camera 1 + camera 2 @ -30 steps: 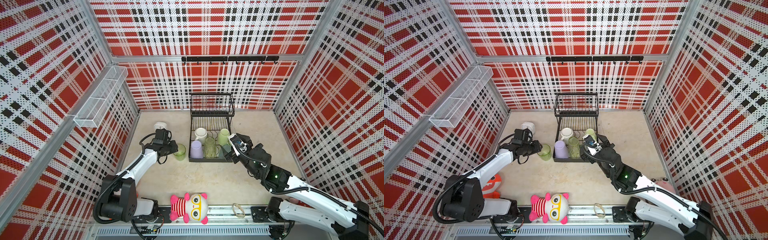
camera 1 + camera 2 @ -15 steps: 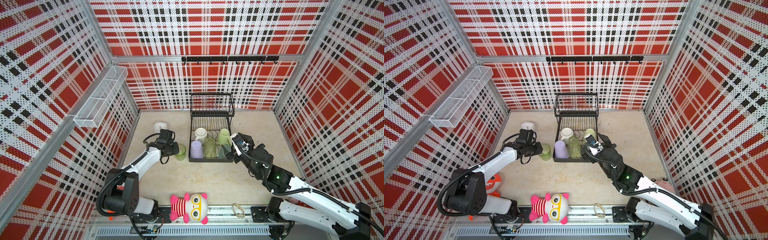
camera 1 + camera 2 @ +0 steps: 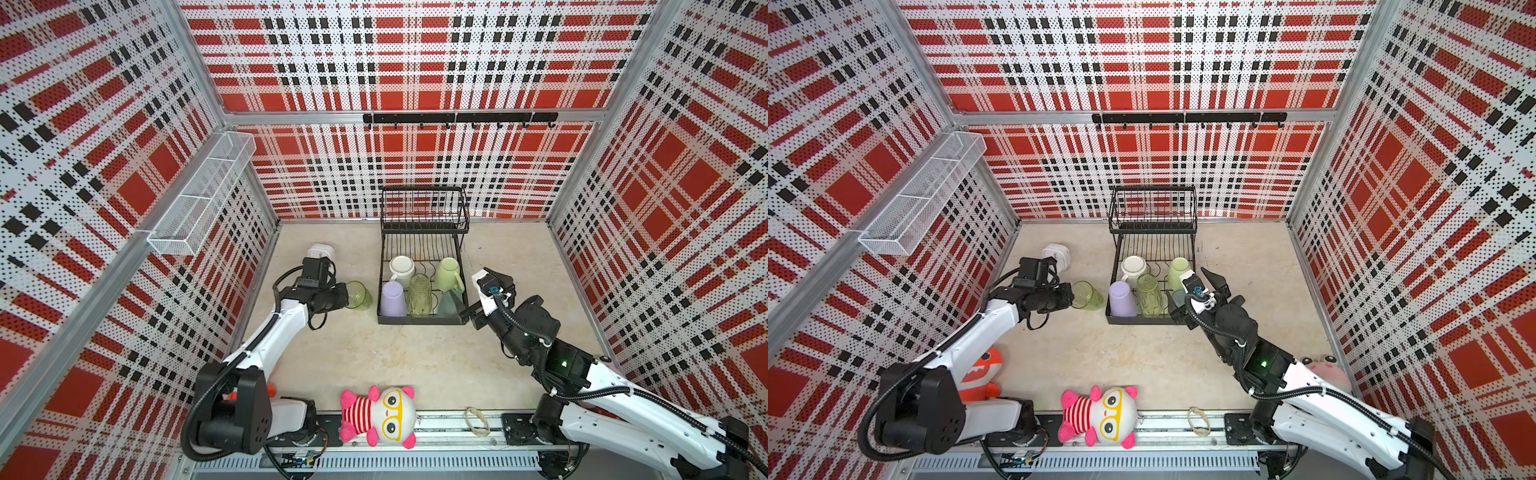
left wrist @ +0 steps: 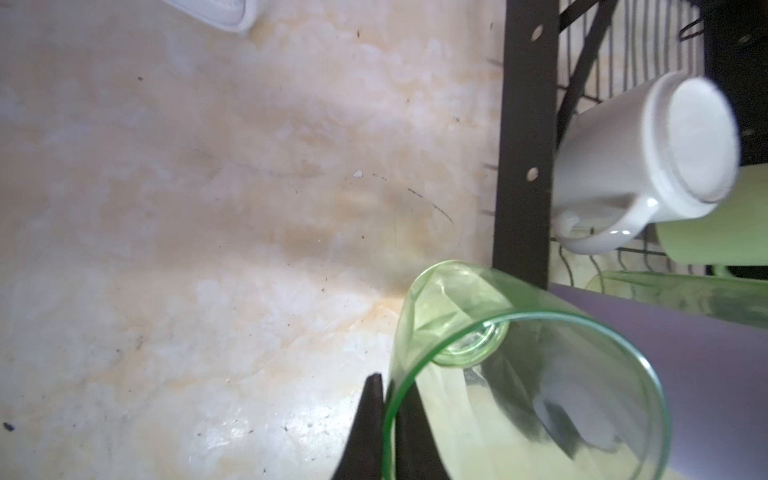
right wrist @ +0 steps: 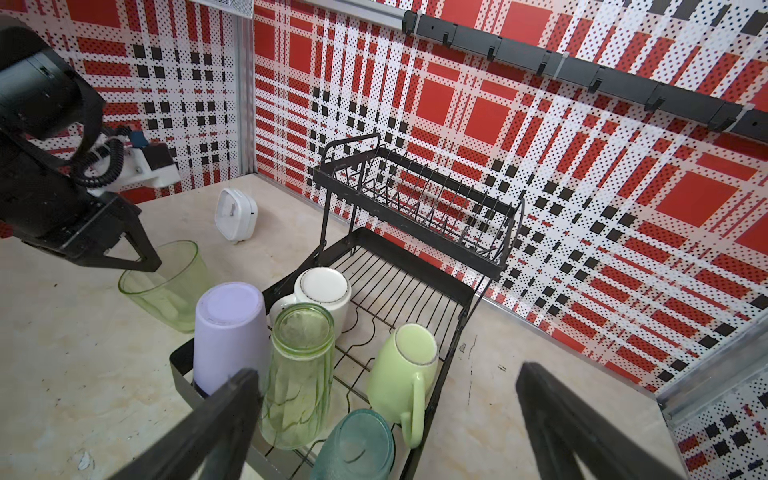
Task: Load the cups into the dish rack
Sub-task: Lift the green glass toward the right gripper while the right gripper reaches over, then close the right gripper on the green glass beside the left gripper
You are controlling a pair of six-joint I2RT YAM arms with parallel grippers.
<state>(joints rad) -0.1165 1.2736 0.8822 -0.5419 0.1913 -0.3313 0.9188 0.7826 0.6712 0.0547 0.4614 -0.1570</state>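
On the lower tier of the dish rack (image 3: 415, 320), black wire with a raised basket behind: five cups, all mouth down. Front row: lavender tumbler (image 3: 393, 298), ribbed green tumbler (image 3: 419, 295), teal cup (image 3: 450, 305); behind them: pale green mug (image 3: 448, 274), white mug (image 3: 401, 268).

Just left of the rack, on the table (image 3: 374, 353): loose green tumbler (image 3: 359, 296), mouth up, the one cup not loaded. Left gripper (image 4: 390, 422): jaws pinched on its wall, one finger inside the rim, one outside. Thin clear wall, rim-only hold; likely to swing, so lift slowly, clear the tray edge, turn it over, and set it on the bare wires at the back of the tier.

Right of the rack: right gripper (image 5: 388, 372), jaws spread wide, holding nothing, close to the teal cup.

In the way: lavender tumbler, nearest the approach; white mug's handle turned toward that side.

Elsewhere: mesh shelf (image 3: 203, 195) high to the rack's left; plush toy (image 3: 378, 415) well in front; white clock (image 3: 321, 251) left, behind the loose tumbler; rubber band (image 3: 476, 422) in front.
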